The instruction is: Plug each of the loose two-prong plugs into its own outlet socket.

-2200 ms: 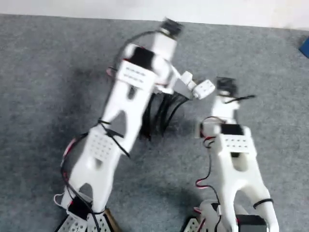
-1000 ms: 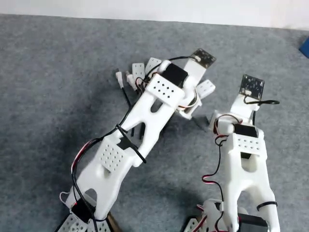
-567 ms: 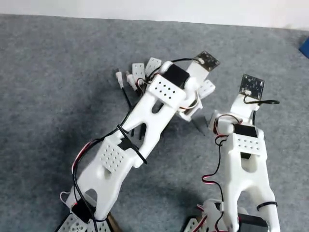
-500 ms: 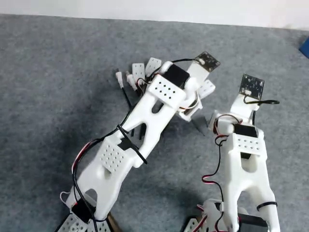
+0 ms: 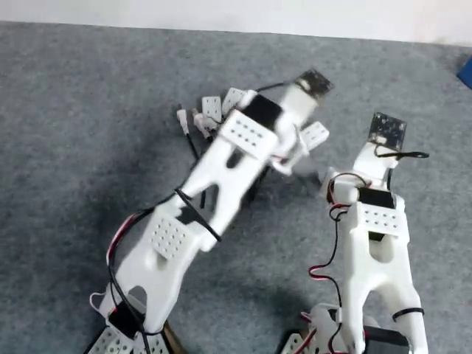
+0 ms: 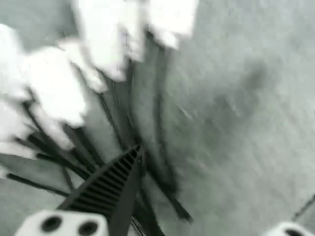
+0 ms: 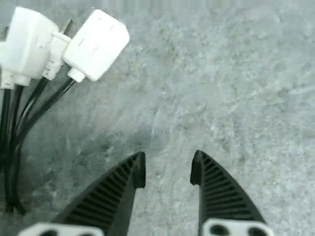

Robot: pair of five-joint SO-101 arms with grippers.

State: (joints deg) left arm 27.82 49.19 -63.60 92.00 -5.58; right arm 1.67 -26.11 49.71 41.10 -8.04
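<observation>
Several white plugs and socket blocks (image 5: 215, 107) with black cables lie fanned out on the grey carpet. My left arm stretches over them, with its gripper (image 5: 293, 164) low above the cables near one white block (image 5: 314, 136). In the left wrist view one black finger (image 6: 110, 187) hangs over blurred white plugs (image 6: 54, 93) and dark cables (image 6: 157, 147); the jaws look spread wide with nothing between them. My right gripper (image 7: 167, 169) is open and empty over bare carpet, apart from a white socket block (image 7: 96, 44) and a second white block (image 7: 29, 34).
Black cables (image 7: 19, 123) run from the white blocks along the carpet beside my right gripper. Grey carpet (image 5: 81, 133) covers the table out to a white edge at the back (image 5: 221, 15). A blue object (image 5: 466, 72) sits at the far right.
My left arm, which lay over the plugs 2.2 s ago, has drawn back and is now swinging slightly toward the far side, blurred. The right arm has stayed still for the last second.
</observation>
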